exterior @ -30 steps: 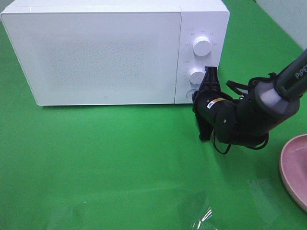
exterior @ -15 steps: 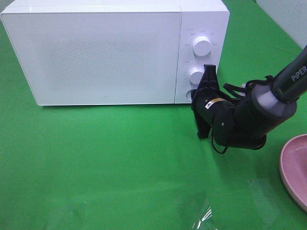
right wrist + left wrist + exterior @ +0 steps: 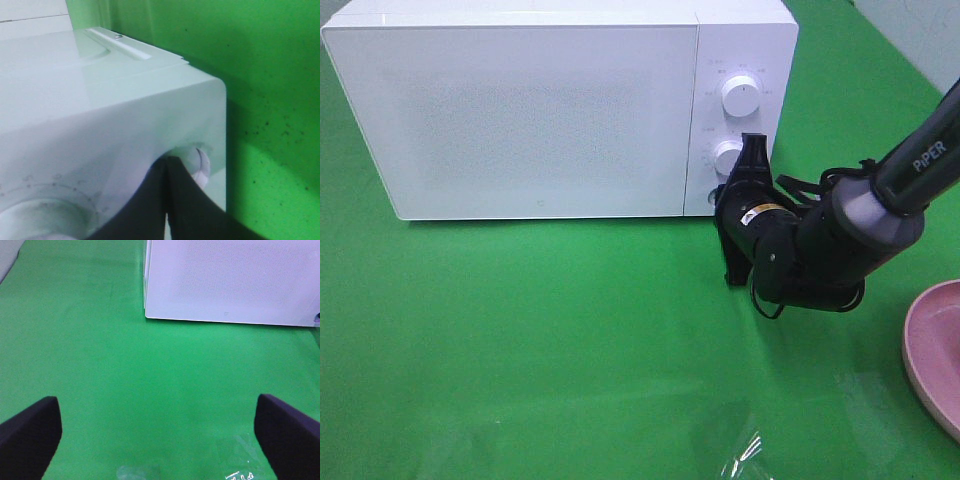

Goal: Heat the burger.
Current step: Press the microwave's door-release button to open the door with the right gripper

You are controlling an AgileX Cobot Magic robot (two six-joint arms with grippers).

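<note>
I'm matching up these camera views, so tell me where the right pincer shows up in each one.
Exterior high: right pincer, shut, right of centre, tips at the microwave's control panel below the lower knob.
Left wrist: not clearly in it; only the open left pincer shows.
Right wrist: its shut black tips in the foreground, beside a round button on the panel.
Shared landmark: the white microwave.

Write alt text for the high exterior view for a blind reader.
The right gripper, jaws shut, points its tips at the lower corner of the control panel on a white microwave, below two knobs. The door is closed, and a pink plate's edge shows at the right on green cloth; no burger is visible.
</note>
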